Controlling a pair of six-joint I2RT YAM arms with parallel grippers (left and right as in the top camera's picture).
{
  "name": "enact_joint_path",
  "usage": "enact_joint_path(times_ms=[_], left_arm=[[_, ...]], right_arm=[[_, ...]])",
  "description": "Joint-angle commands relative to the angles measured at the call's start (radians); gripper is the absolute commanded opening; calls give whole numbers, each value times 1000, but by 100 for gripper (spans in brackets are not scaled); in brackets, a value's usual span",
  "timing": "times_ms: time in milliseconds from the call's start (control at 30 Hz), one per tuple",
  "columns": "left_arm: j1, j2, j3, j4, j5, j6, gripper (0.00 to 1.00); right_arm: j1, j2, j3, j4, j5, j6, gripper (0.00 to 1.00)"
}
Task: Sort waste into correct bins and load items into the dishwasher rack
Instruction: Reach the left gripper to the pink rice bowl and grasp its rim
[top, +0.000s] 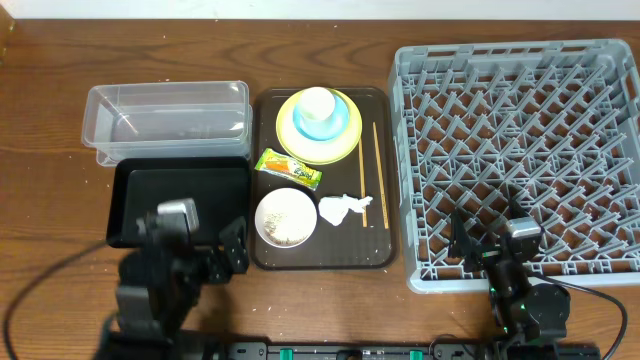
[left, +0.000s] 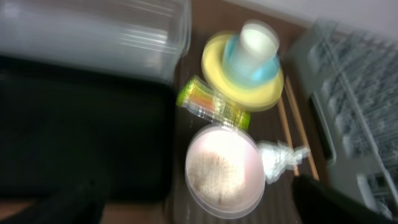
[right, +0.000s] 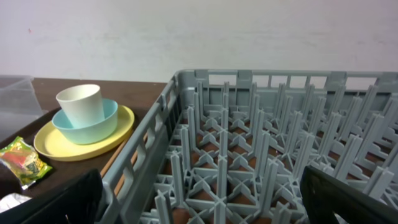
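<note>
On the brown serving tray (top: 385, 250) a white cup (top: 316, 103) sits in a light blue bowl (top: 340, 125) on the yellow plate (top: 300, 148). In front of them lie the green-and-yellow wrapper (top: 288, 168), a white-pinkish bowl (top: 286, 217) holding rice-like scraps, the crumpled tissue (top: 343, 209) and two chopsticks (top: 378, 170). My left gripper (top: 236, 247) hangs open at the black tray's (top: 180, 200) front right corner; its blurred view shows the bowl (left: 224, 171) just ahead. My right gripper (top: 490, 228) stands open and empty over the front left of the grey rack (top: 520, 130).
The clear tub (top: 165, 120) stands behind the black tray at the left, with nothing in it. The rack's upright pegs (right: 267, 143) fill the right wrist view, and its left wall runs close beside the serving tray. Cables trail along the table's front edge.
</note>
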Motion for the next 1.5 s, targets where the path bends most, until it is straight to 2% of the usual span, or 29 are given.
enact_joint_path(times_ms=[0, 67, 167, 367, 400, 433, 467, 500, 533, 700, 833, 933, 1033, 1100, 1267, 1467], left_arm=[[-4, 231, 240, -184, 15, 61, 98], [-4, 379, 378, -346, 14, 77, 98], [-4, 562, 515, -500, 16, 75, 98], [-4, 787, 558, -592, 98, 73, 97], [-4, 815, 555, -595, 129, 73, 81], [-4, 839, 553, -595, 152, 73, 60], [-4, 856, 552, -594, 167, 73, 32], [-5, 871, 552, -591, 177, 73, 13], [-8, 881, 552, -589, 176, 72, 6], [-68, 885, 536, -530, 167, 24, 6], [-175, 883, 518, -460, 71, -66, 9], [-274, 883, 499, -391, 3, -133, 17], [-377, 885, 472, -313, -50, -175, 32], [-427, 885, 455, -275, -93, -190, 35], [-526, 895, 426, -208, -201, -243, 36], [-582, 927, 378, -93, -207, -243, 36]], right_arm=[[-9, 0, -2, -3, 8, -9, 99], [-9, 0, -2, -4, 8, -9, 99], [-9, 0, -2, -3, 8, -9, 99], [-9, 0, -2, -3, 8, -9, 99], [-9, 0, -2, -3, 8, -9, 99], [-9, 0, -2, -3, 8, -9, 99], [-9, 0, -2, -3, 8, -9, 99], [-9, 0, -2, -3, 8, -9, 99], [-9, 0, -2, -4, 8, -9, 99], [-9, 0, -2, -3, 8, -9, 99], [-9, 0, -2, -3, 8, -9, 99], [-9, 0, -2, -3, 8, -9, 99], [-9, 0, -2, -3, 8, -9, 99], [-9, 0, -2, -3, 8, -9, 99], [-9, 0, -2, -4, 8, -9, 99], [-9, 0, -2, -3, 8, -9, 99]])
